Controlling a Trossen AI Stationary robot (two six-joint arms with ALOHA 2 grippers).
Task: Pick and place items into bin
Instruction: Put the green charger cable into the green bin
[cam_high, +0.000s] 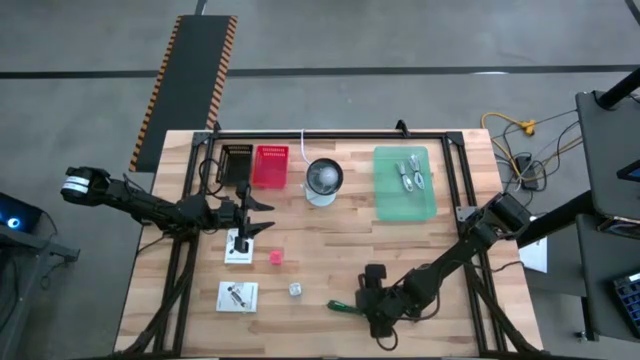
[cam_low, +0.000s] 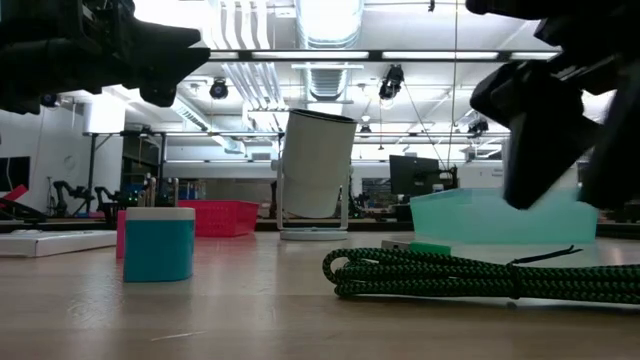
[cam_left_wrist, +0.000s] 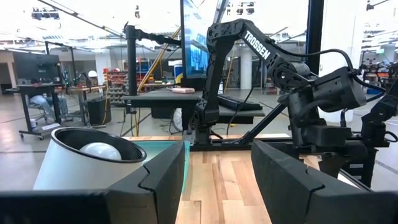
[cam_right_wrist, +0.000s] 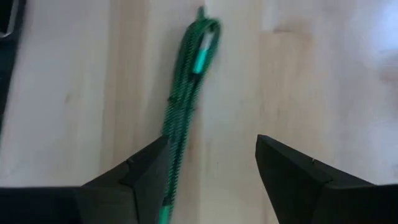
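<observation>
One green strip (cam_right_wrist: 184, 99) under right gripper (cam_right_wrist: 211, 163)

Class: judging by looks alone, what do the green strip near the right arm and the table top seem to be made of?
Green strip: probably braided cord, matte; a woven green-and-dark pattern shows, folded double. Table top: wood, seemingly butcher-block with a smooth finish; pale joined planks with visible grain.

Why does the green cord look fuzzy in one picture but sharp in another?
Right wrist view: the green cord is soft and out of focus, seen close between that arm's open fingers. Low view: its weave is crisp on the table, while bright ceiling lights leave the arms overhead as dark silhouettes.
</observation>
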